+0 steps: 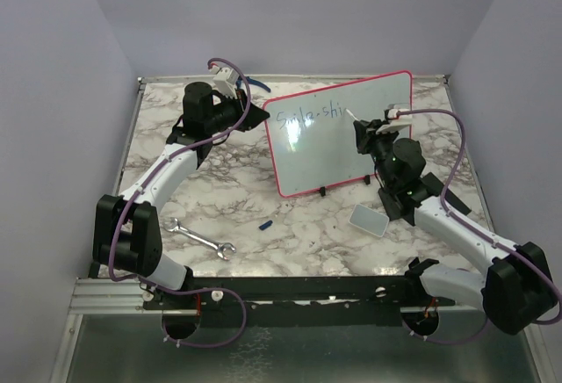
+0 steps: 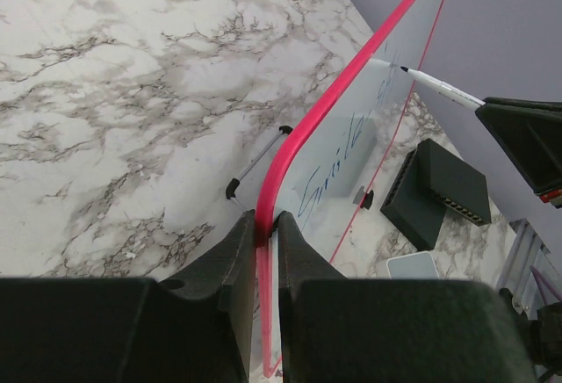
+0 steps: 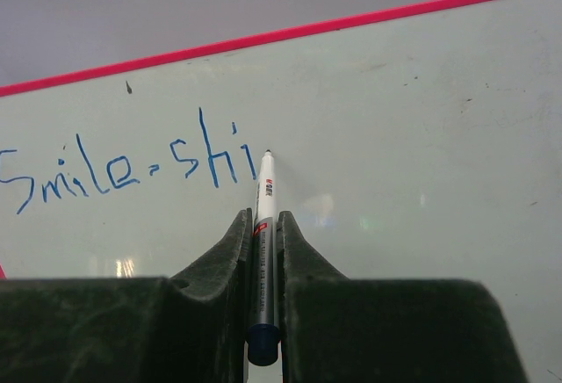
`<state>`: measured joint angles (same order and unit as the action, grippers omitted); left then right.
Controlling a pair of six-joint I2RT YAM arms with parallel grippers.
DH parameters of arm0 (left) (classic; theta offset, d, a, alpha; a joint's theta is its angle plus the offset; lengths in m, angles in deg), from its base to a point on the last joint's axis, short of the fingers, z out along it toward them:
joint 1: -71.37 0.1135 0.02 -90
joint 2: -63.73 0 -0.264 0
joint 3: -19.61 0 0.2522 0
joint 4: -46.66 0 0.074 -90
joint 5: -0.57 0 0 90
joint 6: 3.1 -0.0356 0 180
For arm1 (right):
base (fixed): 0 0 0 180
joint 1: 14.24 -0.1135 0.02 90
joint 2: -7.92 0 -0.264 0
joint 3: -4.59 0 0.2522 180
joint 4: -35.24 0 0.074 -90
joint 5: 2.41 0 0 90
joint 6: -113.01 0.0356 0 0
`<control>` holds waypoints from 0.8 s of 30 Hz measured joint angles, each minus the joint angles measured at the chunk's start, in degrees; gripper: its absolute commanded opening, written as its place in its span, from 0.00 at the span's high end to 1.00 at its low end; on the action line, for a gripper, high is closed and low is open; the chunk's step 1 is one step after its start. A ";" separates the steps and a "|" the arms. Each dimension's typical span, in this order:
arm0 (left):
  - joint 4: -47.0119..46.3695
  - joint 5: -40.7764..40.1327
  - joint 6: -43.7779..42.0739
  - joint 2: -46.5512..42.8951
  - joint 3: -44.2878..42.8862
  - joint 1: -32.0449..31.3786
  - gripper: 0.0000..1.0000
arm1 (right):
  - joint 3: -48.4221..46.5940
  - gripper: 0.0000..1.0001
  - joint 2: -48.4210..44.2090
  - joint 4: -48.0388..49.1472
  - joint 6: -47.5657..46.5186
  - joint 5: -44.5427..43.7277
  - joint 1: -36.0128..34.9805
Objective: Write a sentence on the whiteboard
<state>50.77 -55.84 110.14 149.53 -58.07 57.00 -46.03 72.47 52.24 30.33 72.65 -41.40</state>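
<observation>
Here, on the left, the left gripper (image 2: 265, 225) is pinched almost shut on the left edge of the whiteboard (image 1: 342, 155), one finger on each side of its red frame. Near it, a silver wrench (image 1: 200, 239) lies flat on the marble table (image 1: 290, 251), and a small blue cap (image 1: 266, 223) lies a little to its right.

The whiteboard stands up on its black feet at the far middle of the table. The sentence (image 3: 123, 168) is in blue on the top left part of the board and reads "Smile-shi". The tip of a white marker (image 3: 264, 212) touches the board just right of the last letter. The right gripper (image 3: 263, 220) is squeezed tight on the marker. A small grey pad (image 1: 369, 220) lies on the table near the right arm.
</observation>
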 measured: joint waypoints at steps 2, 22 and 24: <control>-0.02 0.00 0.00 0.00 0.00 0.00 0.97 | 0.00 0.99 0.26 0.00 -0.02 0.02 0.00; 0.09 0.00 0.00 0.00 0.00 0.00 0.97 | 1.20 0.99 0.17 -0.02 0.31 0.00 0.00; 0.11 0.00 -0.02 0.00 0.00 0.00 0.97 | 1.84 0.99 -0.24 -0.13 0.44 0.00 0.00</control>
<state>50.88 -55.84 110.12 149.53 -58.07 57.00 -44.20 72.23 52.11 30.76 72.65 -41.40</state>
